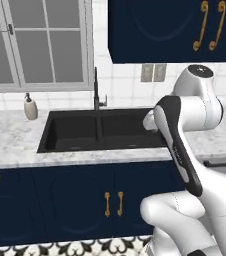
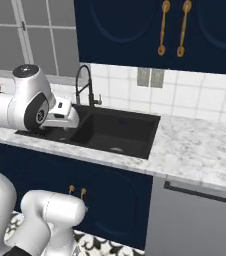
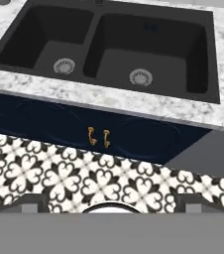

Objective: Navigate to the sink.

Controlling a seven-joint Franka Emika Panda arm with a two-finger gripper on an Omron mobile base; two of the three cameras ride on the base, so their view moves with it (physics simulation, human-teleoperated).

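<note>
sink (image 1: 102, 131) set in countertop (image 1: 10, 137), faucet (image 1: 97, 92) behind it, soap dispenser (image 1: 30, 107) to its left, cabinet doors (image 1: 85, 200) below

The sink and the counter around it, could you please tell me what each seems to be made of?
The sink looks like matte black composite or coated metal: flat, no glare. Its drains look like silver metal. The counter looks like polished white marble, grey-veined, possibly imitation.

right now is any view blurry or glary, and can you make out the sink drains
Hand view: sharp and evenly lit, no glare; both round silver drains stand out in the matte-black double-basin sink. Left base view: flat light, the basins read as near-uniform black, drains lost. Right base view: one drain faintly visible, the white arm hiding part of the sink.
</note>
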